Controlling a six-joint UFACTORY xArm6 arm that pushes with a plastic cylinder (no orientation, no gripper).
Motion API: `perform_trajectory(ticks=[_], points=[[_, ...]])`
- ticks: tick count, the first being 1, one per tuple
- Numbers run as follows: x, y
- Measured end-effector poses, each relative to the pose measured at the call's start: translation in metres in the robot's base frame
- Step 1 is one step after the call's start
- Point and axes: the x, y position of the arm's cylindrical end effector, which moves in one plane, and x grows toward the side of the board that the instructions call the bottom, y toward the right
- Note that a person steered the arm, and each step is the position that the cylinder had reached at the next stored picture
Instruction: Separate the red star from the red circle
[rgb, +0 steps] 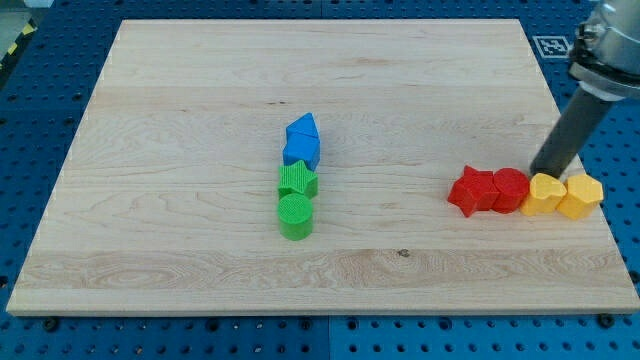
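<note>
The red star (471, 191) lies at the view's right, touching the red circle (509, 189) on its right side. My tip (537, 173) stands just behind the row, at the yellow heart-like block (544, 193). A yellow hexagon (581, 195) closes the row at the far right. The four blocks sit in one touching line.
Near the board's middle a column runs from two blue blocks (302, 141) down through a green star (297, 181) to a green circle (295, 216). The wooden board's right edge (600, 215) is close to the yellow hexagon. Blue pegboard surrounds the board.
</note>
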Motion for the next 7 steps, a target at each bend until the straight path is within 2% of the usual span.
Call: perform_trajectory(ticks=[1,4,5,7], points=[[-0.001,-0.032],[-0.001,-0.041],[-0.001,-0.064],[0.052,-0.1]])
